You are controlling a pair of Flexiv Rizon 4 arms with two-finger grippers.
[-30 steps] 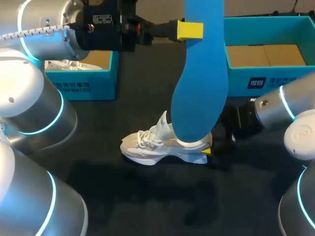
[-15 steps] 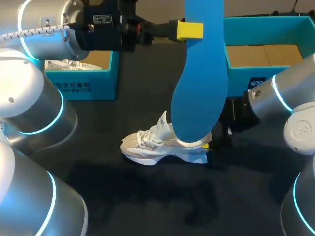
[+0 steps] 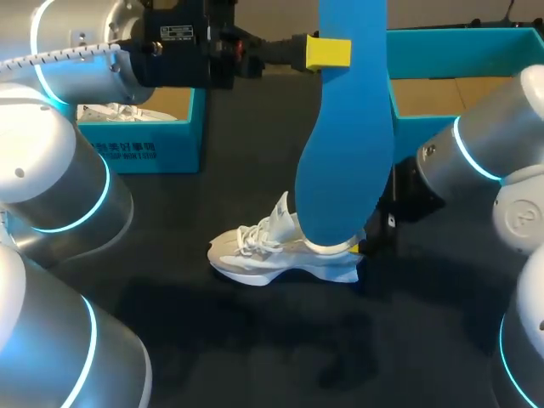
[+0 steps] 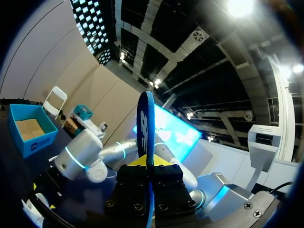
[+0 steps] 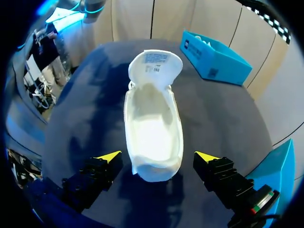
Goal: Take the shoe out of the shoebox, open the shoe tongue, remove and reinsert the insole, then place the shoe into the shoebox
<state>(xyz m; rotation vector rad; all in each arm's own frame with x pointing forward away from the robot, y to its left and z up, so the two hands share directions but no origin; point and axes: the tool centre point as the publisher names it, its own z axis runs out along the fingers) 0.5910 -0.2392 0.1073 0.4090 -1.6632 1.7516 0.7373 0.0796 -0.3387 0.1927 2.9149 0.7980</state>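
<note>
Your shoe (image 3: 272, 251) stands upright mid-tabletop (image 3: 212, 340), toe toward nine o'clock, tongue pulled open. Your left gripper (image 3: 327, 53) is clamped on the blue insole (image 3: 344, 153), which hangs upright in front of the heel (in the head view it hides most of your right gripper). The right gripper (image 5: 156, 159) is spread wide, a finger on either side of the heel, not touching it. From the shoe, an open shoebox (image 3: 450, 34) sits at two o'clock and a second box (image 3: 153, 144) at ten o'clock.
</note>
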